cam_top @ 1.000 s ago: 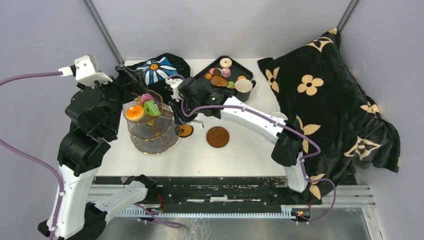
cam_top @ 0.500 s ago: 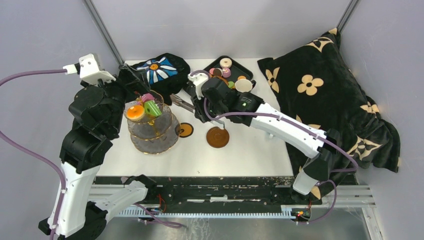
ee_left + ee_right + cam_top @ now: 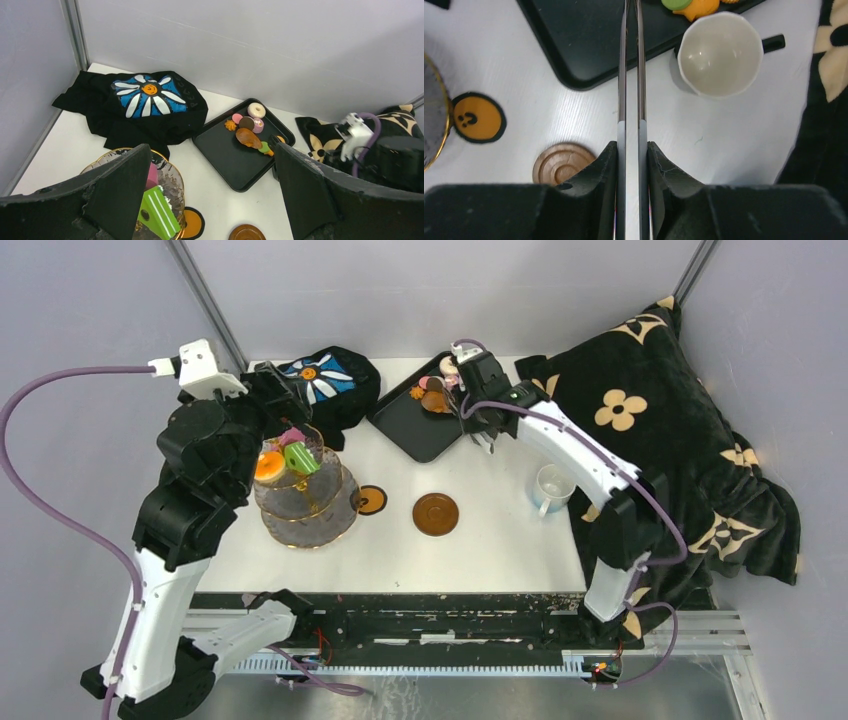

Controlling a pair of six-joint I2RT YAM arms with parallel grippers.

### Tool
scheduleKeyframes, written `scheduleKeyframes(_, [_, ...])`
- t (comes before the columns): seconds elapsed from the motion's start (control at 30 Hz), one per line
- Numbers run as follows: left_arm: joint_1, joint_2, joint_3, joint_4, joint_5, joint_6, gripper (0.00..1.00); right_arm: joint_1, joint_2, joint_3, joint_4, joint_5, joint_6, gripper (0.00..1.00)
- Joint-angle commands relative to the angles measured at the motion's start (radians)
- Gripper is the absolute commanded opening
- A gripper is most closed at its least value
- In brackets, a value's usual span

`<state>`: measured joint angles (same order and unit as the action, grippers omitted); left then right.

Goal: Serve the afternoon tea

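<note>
— Pastries (image 3: 247, 136) are seen heaped at the far corner of the black tray (image 3: 225, 160). Is anything laid on the glass stand (image 3: 305, 510)?
— Its top tier is filled: an orange pastry (image 3: 268, 465), a pink pastry (image 3: 293, 437) and a green wedge (image 3: 303, 458) are packed close together there. The stand is placed on the table (image 3: 480, 550), at the left, just in front of the left arm.
— How is the left pincer (image 3: 210, 200) held?
— It is spread wide, with nothing gripped. The stand's rim is seen beneath one of its fingers.
— And the right pincer (image 3: 633, 150)?
— It is pressed onto a pair of thin tongs (image 3: 640, 75). The two blades are held almost together and are pointed over the tray's near edge. Their tips are cut off by the frame.
— Where are the cups found?
— The dark cup (image 3: 721, 55), white inside, is stood on the table just beside the tray's corner, to the right of the blades in the wrist view. The white mug (image 3: 550, 488) is set upright near the flowered blanket (image 3: 660, 440), apart from the tray.
— And the saucers?
— One brown saucer (image 3: 436, 514) is laid on the table between stand and mug. An orange disc (image 3: 371, 500) with a black rim is laid just beside the stand's foot.
</note>
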<state>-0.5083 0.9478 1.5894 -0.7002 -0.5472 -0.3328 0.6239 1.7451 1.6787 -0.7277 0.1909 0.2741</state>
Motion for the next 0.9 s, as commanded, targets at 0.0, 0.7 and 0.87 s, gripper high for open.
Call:
scheduleKeyframes(0.0, [-0.002, 0.019, 0.000, 0.058, 0.004, -0.023, 0.99, -0.046, 0.161, 0.187, 0.024, 0.050, -0.024, 0.01])
scheduleKeyframes(0.7, [-0.003, 0.057, -0.040, 0.110, -0.016, 0.035, 0.99, -0.135, 0.851, 1.009, -0.093, 0.056, -0.015, 0.01])
scheduleKeyframes(0.87, [-0.004, 0.050, -0.048, 0.114, -0.023, 0.037, 0.99, -0.128, 0.776, 0.839, -0.070, -0.027, 0.036, 0.01])
